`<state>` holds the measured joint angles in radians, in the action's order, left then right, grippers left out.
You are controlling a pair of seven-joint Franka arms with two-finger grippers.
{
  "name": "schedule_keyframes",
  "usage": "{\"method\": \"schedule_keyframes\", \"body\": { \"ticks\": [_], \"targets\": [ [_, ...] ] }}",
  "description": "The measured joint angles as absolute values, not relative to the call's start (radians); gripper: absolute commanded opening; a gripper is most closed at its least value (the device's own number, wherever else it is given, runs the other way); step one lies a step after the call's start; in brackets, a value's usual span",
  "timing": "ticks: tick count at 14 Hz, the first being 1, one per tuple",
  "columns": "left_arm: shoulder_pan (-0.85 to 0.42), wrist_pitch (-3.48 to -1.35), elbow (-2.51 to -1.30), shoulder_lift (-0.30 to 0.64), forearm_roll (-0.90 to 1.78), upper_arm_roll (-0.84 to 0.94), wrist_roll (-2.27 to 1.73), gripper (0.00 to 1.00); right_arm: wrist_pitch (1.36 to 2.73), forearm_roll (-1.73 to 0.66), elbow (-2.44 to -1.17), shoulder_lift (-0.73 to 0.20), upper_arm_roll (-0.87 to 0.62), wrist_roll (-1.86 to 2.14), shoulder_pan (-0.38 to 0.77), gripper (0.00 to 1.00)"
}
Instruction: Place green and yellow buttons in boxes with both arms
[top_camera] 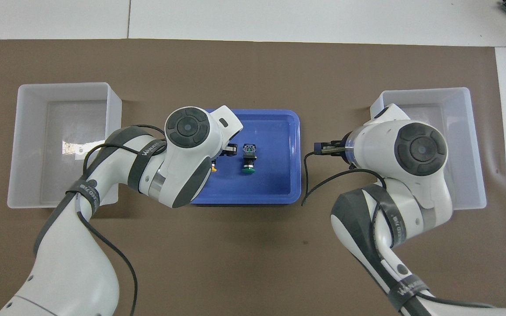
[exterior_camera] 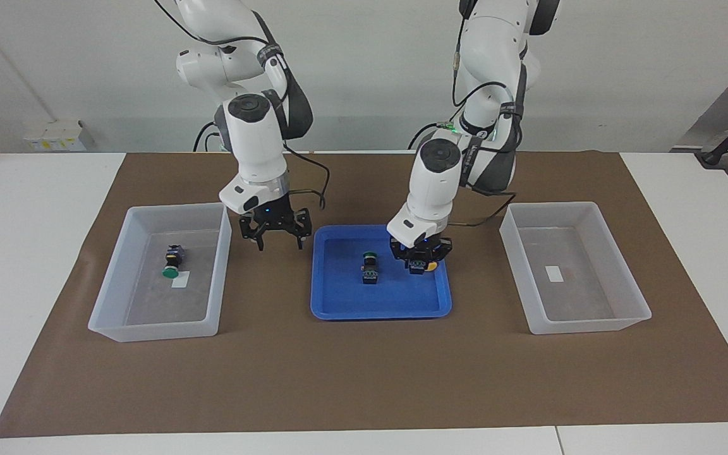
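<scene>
The left pincer (exterior_camera: 422,260) is clamped on a yellow-capped button (exterior_camera: 430,266) lifted above the glossy blue tray (exterior_camera: 339,303). The right pincer (exterior_camera: 275,235) is spread wide, empty, over brown paper (exterior_camera: 364,379). One green button (exterior_camera: 369,267) is left in the tray, another green one (exterior_camera: 172,263) in the translucent box (exterior_camera: 111,297).

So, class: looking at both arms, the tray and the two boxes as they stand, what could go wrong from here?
1. The left gripper is above the blue tray, carrying a yellow button; an off-centre grip could let it slip.
2. A green button lies in the tray below and might get knocked.
3. The right gripper hangs open between the tray and the box holding another green button; both arms near the tray could crowd each other.
</scene>
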<state>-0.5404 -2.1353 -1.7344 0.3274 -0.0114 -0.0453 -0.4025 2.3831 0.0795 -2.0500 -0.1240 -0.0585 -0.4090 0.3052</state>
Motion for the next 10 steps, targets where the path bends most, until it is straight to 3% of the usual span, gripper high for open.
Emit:
{"method": "schedule_keyframes", "body": {
  "ticks": [4, 10],
  "targets": [
    [-0.420, -1.973, -1.680, 0.214, -0.011, -0.048, -0.362, 0.00, 2.502, 0.047, -2.045, -0.185, -0.060, -0.429, 0.372, 0.93],
    [-0.223, -1.871, -1.615, 0.197, 0.001, -0.049, -0.116, 0.00, 2.513, 0.045, -1.902, -0.318, -0.060, -0.517, 0.484, 0.92]
  ]
}}
